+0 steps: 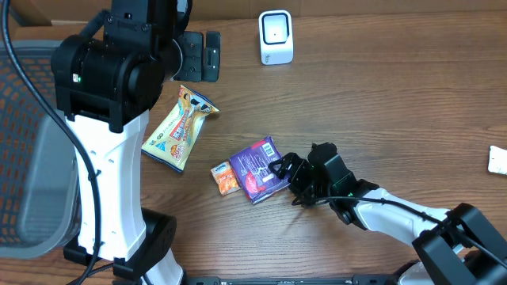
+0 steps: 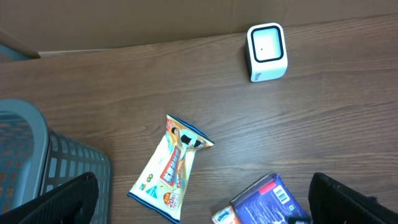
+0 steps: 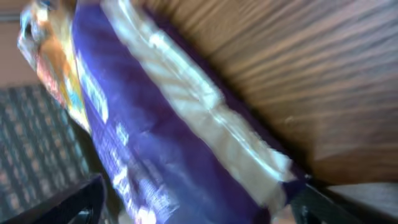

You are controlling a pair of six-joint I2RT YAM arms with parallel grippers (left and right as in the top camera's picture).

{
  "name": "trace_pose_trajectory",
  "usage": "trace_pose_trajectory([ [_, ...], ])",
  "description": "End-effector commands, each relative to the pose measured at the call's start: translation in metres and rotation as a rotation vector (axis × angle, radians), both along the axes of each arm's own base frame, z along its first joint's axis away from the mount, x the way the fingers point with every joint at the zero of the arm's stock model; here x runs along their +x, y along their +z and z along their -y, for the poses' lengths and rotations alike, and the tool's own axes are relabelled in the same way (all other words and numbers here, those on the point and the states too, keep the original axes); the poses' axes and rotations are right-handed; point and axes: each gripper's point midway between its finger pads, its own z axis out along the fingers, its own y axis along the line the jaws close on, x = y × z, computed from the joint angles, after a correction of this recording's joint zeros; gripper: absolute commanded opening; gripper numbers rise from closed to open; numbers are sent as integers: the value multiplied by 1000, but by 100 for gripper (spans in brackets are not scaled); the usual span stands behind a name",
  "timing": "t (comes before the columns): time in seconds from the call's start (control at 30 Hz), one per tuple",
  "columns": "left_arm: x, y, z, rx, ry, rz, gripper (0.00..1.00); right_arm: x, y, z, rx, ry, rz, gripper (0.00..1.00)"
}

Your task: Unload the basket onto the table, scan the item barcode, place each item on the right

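1. Overhead, far left: a grey mesh basket stands at the edge of the wooden table, partly behind the left arm's white column.
2. The left gripper hangs above the far side of the table. In the left wrist view its fingers sit in the two bottom corners, spread wide with nothing between them.
3. Just right of the arm lies a yellow snack bag, flat and slanted, well apart from any gripper.
4. Next comes a small orange packet, touching the left edge of the purple packet, which lies flat near the table's middle. A white barcode patch shows face up at its far corner.
5. The white scanner stands upright at the far edge, well apart from the purple packet.
6. The right gripper is low at the purple packet's right edge. The right wrist view is blurred: the jaws stand wide on either side of the packet, and I cannot tell whether they touch it.
7. At the far right edge lies a small white object, cut off by the frame.
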Motion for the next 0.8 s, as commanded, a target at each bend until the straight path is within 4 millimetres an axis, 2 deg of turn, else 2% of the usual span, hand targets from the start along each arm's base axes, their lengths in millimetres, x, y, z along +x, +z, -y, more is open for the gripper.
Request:
trace_pose_trajectory([
  [0.0, 3, -4, 1, 7, -10, -13, 100, 4, -33, 29, -126, -138, -43, 82],
  [0.1, 3, -4, 1, 7, -10, -13, 100, 1, -35, 25, -122, -122, -48, 80],
  [0.13, 3, -4, 1, 7, -10, -13, 100, 2, -35, 24, -122, -118, -40, 77],
  [0.17, 3, -4, 1, 6, -9, -13, 100, 4, -35, 23, -120, -114, -32, 65],
  [0.2, 3, -4, 1, 7, -10, -13, 100, 5, -37, 22, -118, -108, -23, 48],
  [0.27, 3, -4, 1, 7, -10, -13, 100, 6, -39, 21, -114, -107, -23, 6],
  [0.33, 3, -4, 1, 7, -10, -13, 100, 8, -38, 16, -108, -72, 6, 4],
  [0.4, 3, -4, 1, 7, -10, -13, 100, 13, -24, 4, -84, 34, 113, 4],
  [0.5, 3, -4, 1, 7, -10, -13, 100, 15, -10, 1, -90, 95, 190, 4],
  [0.67, 3, -4, 1, 7, -10, -13, 100, 13, 30, 3, -138, 215, 364, 4],
  [0.77, 3, -4, 1, 6, -9, -13, 100, 6, 59, 13, -204, 301, 460, 4],
])
